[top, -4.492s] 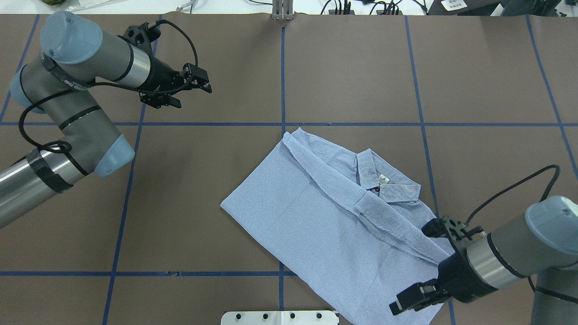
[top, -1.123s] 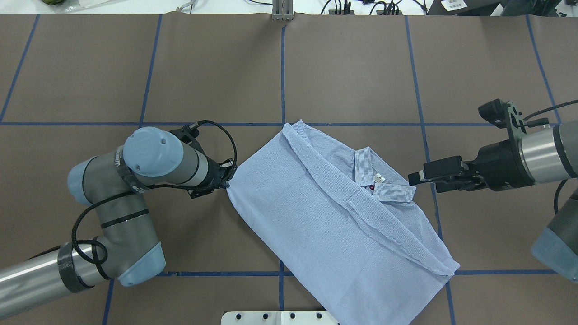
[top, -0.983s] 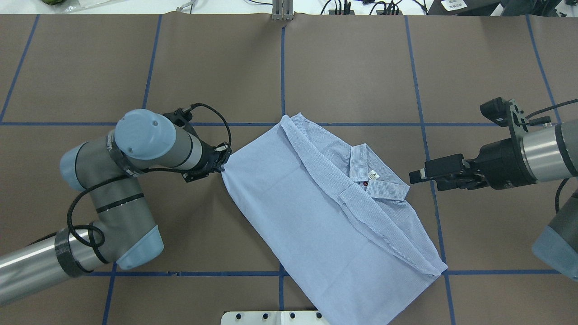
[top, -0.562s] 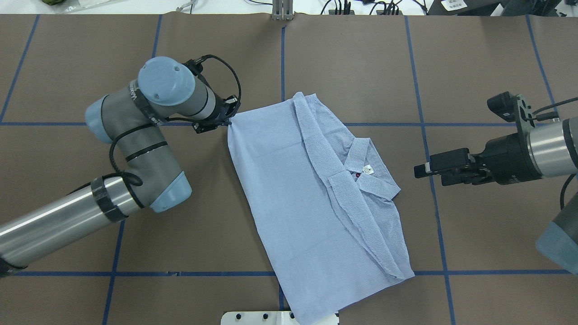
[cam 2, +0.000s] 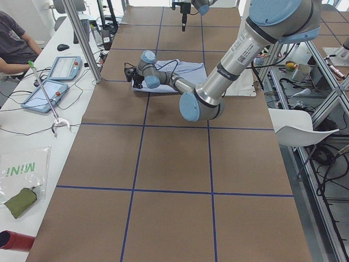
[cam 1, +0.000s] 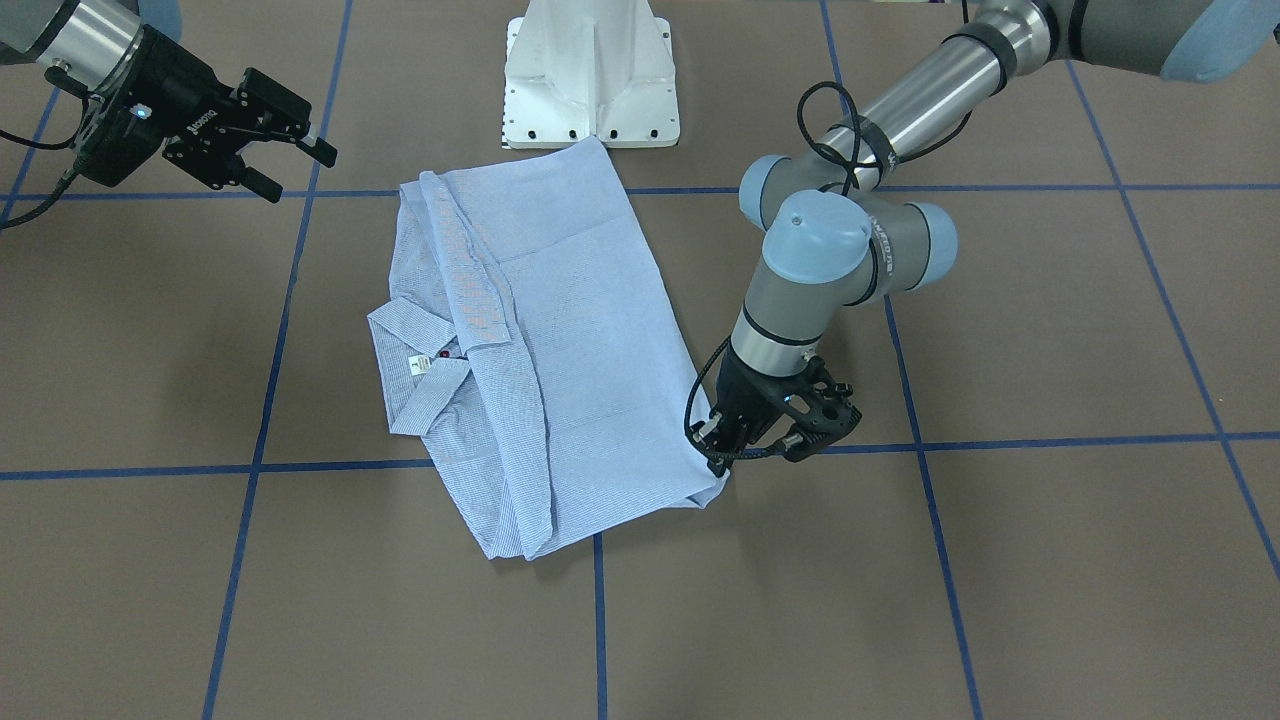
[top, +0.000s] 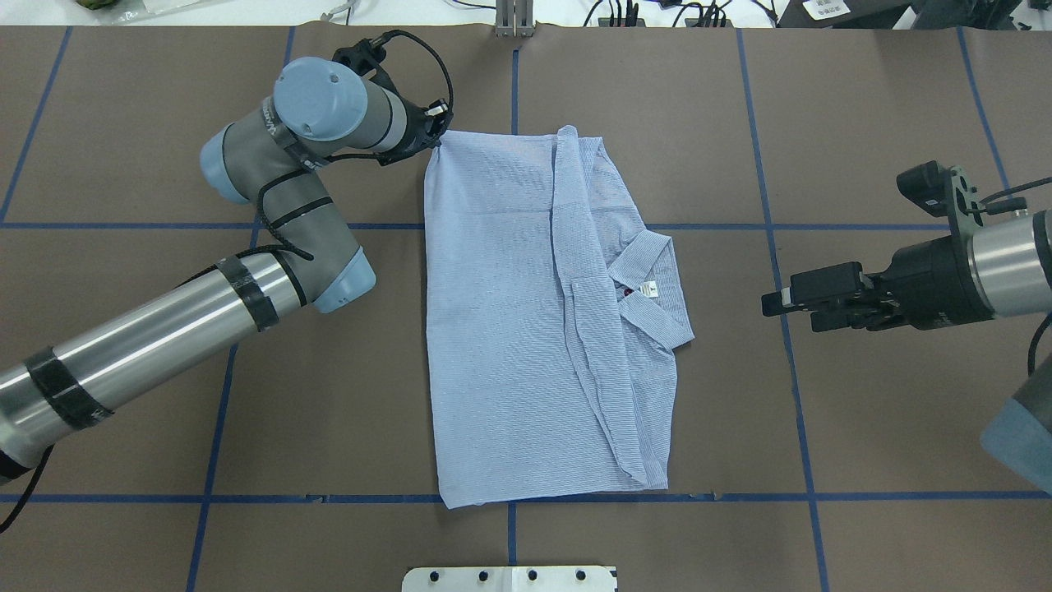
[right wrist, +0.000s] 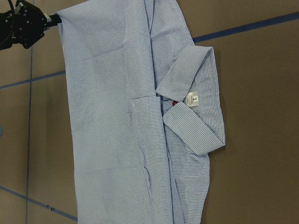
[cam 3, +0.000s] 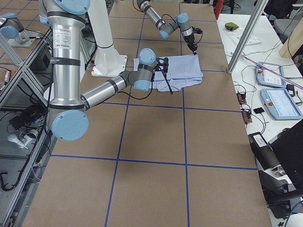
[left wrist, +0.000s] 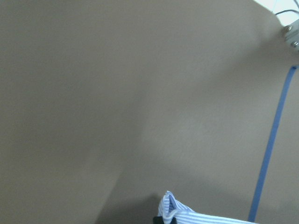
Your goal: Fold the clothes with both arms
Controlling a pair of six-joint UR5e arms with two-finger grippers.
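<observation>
The clothes are one light blue pinstriped shirt (top: 509, 329), folded into a long rectangle and lying flat on the brown table. Its collar (top: 649, 284) with a white label points toward the right arm. My left gripper (top: 437, 141) is shut on the shirt's far left corner, low at the table. The left wrist view shows that corner (left wrist: 175, 214) bunched at the frame's bottom edge. My right gripper (top: 768, 300) hovers open beside the collar, a short gap away and touching nothing. The shirt (right wrist: 121, 116) and collar label (right wrist: 194, 99) fill the right wrist view.
The white pedestal base (cam 1: 590, 75) stands at the near edge, just behind the shirt's hem. Blue tape lines (top: 514, 99) divide the table into squares. A side bench holds tablets (cam 2: 49, 93), with a person seated there.
My left gripper, shut on the shirt corner, has dragged it away from the robot toward the table's far side. The shirt has swung from a diagonal to square with the grid. The right gripper rose, moved aside and opened fully.
</observation>
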